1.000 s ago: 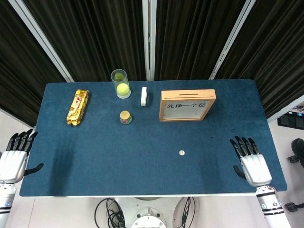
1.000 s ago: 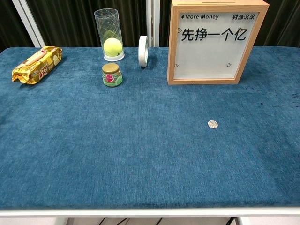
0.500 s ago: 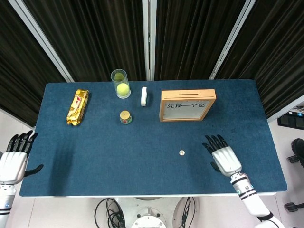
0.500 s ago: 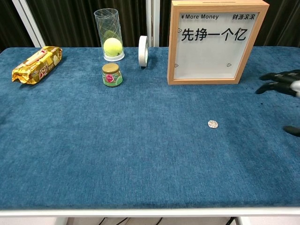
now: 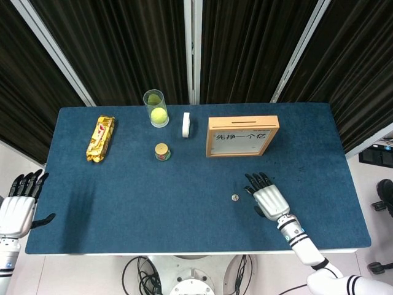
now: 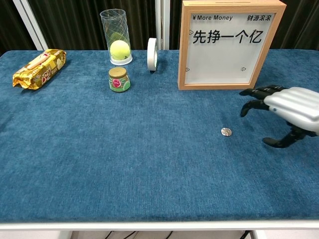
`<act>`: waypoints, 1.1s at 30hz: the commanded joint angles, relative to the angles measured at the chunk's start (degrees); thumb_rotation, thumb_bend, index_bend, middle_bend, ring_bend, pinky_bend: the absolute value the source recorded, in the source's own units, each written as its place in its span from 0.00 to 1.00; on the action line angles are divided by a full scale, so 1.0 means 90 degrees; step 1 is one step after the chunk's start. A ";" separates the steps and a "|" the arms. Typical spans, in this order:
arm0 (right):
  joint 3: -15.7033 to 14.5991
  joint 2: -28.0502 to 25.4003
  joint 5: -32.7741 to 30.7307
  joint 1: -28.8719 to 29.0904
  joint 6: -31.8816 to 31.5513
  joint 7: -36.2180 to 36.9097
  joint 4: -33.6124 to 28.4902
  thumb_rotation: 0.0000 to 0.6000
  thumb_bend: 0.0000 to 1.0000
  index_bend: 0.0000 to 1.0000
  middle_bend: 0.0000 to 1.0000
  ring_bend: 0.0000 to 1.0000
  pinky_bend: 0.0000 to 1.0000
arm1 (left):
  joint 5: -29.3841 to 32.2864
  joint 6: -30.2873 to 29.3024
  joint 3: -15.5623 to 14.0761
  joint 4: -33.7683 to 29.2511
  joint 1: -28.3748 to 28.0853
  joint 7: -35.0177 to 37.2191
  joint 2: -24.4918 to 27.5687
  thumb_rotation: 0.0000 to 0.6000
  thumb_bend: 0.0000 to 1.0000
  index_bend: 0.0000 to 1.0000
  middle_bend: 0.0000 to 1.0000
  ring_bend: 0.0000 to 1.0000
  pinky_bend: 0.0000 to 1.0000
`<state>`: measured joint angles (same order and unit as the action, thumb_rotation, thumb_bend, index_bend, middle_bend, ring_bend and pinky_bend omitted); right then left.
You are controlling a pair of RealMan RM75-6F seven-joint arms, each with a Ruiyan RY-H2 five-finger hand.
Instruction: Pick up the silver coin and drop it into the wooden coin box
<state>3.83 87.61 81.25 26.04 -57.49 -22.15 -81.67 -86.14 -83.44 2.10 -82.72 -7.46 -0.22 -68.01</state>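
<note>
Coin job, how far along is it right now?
Nothing is done yet: the coin lies flat on the blue table, in front of the wooden box. In hand: the right hand hovers open just beside the coin, not touching it. The left hand waits off the table edge. Left: the grasp, the lift and the drop into the box.

Head view looks straight down; chest view faces across the same table (image 5: 184, 184).

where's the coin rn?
Silver coin lies flat on the blue tablecloth, in front of the wooden coin box, just left of the right robot hand.
</note>
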 commanded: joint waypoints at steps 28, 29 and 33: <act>-0.0016 0.0673 -0.0145 0.0452 0.0127 0.0207 0.0579 1.00 0.32 0.41 0.00 0.00 0.00 | 0.0022 -0.0039 0.0013 0.0151 0.0046 0.0207 0.0023 1.00 0.12 0.04 0.00 0.00 0.00; -0.0027 0.0674 -0.0144 0.0456 0.0124 0.0213 0.0583 1.00 0.32 0.41 0.00 0.00 0.00 | 0.0028 -0.0037 0.0014 0.0158 0.0048 0.0211 0.0021 1.00 0.12 0.04 0.00 0.00 0.00; -0.0035 0.0697 -0.0187 0.0481 0.0148 0.0216 0.0629 1.00 0.32 0.41 0.00 0.00 0.00 | 0.0038 -0.0032 0.0013 0.0174 0.0053 0.0218 0.0014 1.00 0.12 0.04 0.00 0.00 0.00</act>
<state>3.52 93.85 79.60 30.33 -56.19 -20.20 -76.04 -85.80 -83.73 2.22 -81.15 -6.98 1.75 -67.88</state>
